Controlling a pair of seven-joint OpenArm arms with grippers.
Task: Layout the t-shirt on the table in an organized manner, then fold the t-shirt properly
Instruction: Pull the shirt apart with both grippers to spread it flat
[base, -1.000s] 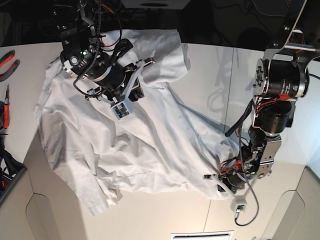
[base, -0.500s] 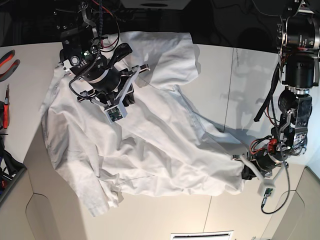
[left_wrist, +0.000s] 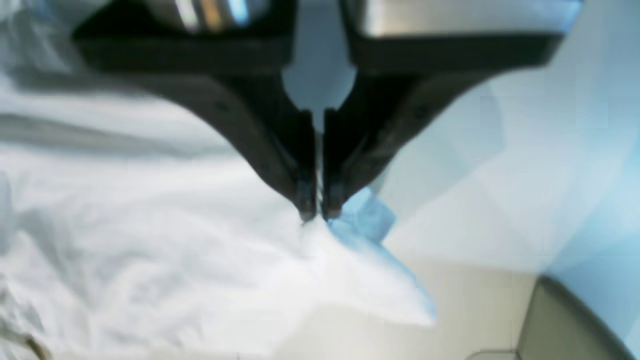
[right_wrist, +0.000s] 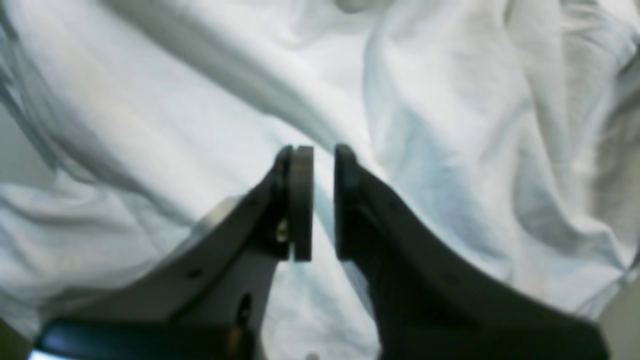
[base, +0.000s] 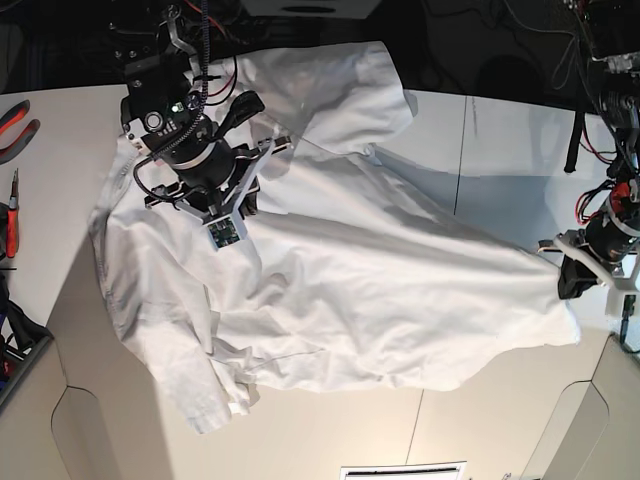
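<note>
The white t-shirt (base: 330, 280) lies wrinkled across the table (base: 500, 140), stretched from the far left to the right edge. My left gripper (base: 575, 290) is at the right, shut on a corner of the shirt; in the left wrist view its fingertips (left_wrist: 315, 215) pinch the cloth (left_wrist: 150, 250) well above the table (left_wrist: 475, 300). My right gripper (base: 252, 195) is at the shirt's upper left. In the right wrist view (right_wrist: 324, 155) its jaws stand a narrow gap apart with the shirt (right_wrist: 450, 150) below them.
Red-handled pliers (base: 15, 125) and another tool (base: 10, 215) lie at the table's left edge. Rounded cut-outs are at the front left (base: 85, 430) and front right (base: 590, 420). A thin dark seam (base: 460, 170) crosses the table.
My left gripper has moved right and up with the shirt's corner, drawing the cloth out flatter toward the right edge. My right gripper has shifted slightly left.
</note>
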